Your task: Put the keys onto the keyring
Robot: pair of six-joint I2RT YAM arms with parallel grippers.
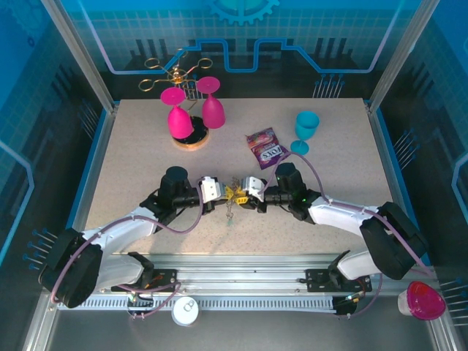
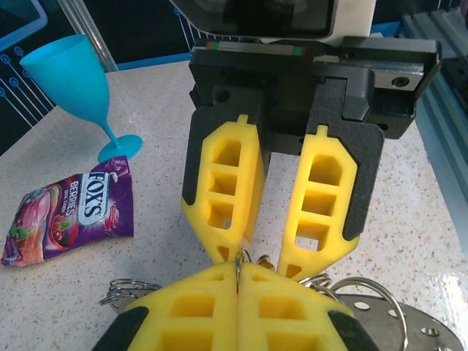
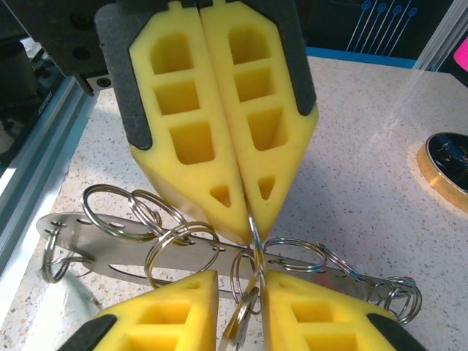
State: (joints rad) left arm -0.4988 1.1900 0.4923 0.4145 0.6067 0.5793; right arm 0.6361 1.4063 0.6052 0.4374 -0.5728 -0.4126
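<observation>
L gripper (image 3: 247, 208): fingers shut tight, tips pinching one thin split ring of the keyring.
R gripper (image 2: 262, 257): fingers part-open w/ a narrow gap. A ring sits in the gap, pads not clearly touching it.
Grippers pos: tip to tip, mid-table (image 1: 146, 161), toward the near edge.
Keyring (image 3: 95, 252): flat metal strip w/ several split rings along it, running crosswise under both sets of tips. Resting or lifted, can't tell.
Keys (image 3: 238, 329): one slim metal piece hangs in the R gripper's gap. Looks like a key, too blurred to be sure.
Candy packet (image 1: 265, 146): purple, flat on table, beyond the grippers.
Blue goblet (image 1: 306, 130): upright, just right of packet.
Pink goblets (image 1: 180, 117): two, far left, inverted.
</observation>
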